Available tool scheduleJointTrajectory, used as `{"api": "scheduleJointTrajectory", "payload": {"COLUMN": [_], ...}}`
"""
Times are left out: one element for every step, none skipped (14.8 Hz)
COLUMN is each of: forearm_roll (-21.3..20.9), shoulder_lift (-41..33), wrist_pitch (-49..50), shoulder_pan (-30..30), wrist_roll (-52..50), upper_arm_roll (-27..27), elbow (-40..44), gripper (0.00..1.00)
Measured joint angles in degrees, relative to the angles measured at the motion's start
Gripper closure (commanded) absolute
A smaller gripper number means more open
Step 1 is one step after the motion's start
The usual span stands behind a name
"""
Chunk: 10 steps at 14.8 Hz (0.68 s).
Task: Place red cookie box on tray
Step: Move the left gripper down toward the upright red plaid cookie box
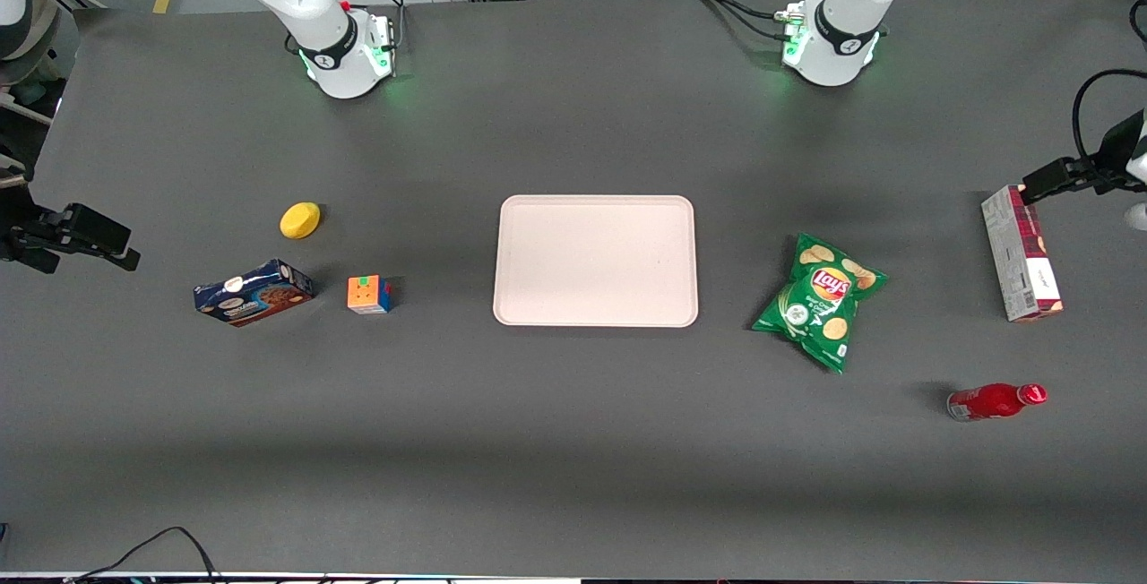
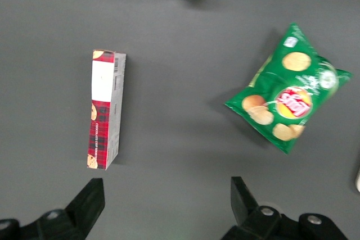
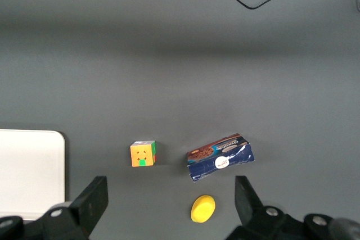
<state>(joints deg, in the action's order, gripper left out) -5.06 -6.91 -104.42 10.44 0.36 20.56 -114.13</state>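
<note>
While hand (image 2: 166,206) hovers open above red cookie box (image 2: 106,109), front view cuts arm off; tray (image 1: 595,260) bare.

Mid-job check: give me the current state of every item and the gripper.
red cookie box: on its side on the table, not gripped
tray: empty
gripper: open, above the table near the box
chips bag: lying flat, sealed
red bottle: standing upright

- A dark grey counter (image 1: 573,441) is seen.
- On it are laid: tray (image 1: 595,261), red cookie box (image 1: 1021,253), chip bag (image 1: 820,299), red bottle (image 1: 995,401), blue cookie box (image 1: 254,292), puzzle cube (image 1: 368,294), yellow lump (image 1: 300,219).
- The end effector (image 1: 1030,193) is held above the red cookie box's end, fingers spread.
</note>
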Motion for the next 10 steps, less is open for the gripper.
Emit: {"api": "scheduleJointTrajectory", "payload": {"forearm_roll": [-0.1,-0.1,-0.1,-0.1,-0.2,-0.2,-0.2,-0.2,-0.2,-0.1], "shoulder_lift": [0.1,0.2,0.3,0.4,0.7,1.2,1.9,2.7,3.7,4.8], "wrist_pitch": [-2.5,-4.9,-7.6,-10.4,-13.3,-16.2,-18.8,-21.1,-23.0,-24.9], "shoulder_pan": [0.0,0.0,-0.1,-0.1,-0.1,-0.1,-0.1,-0.1,-0.1,-0.1], "wrist_roll": [0.1,0.3,0.8,1.6,2.6,3.9,5.2,6.5,8.1,9.7], "upper_arm_roll": [1.3,2.4,3.6,4.7,5.9,7.1,8.3,9.2,10.0,10.6], "elbow": [-2.4,-4.8,-7.3,-9.6,-11.7,-13.6,-15.2,-16.3,-16.9,-17.2], "gripper": [0.00,0.00,0.00,0.00,0.00,0.00,0.00,0.00,0.00,0.00]}}
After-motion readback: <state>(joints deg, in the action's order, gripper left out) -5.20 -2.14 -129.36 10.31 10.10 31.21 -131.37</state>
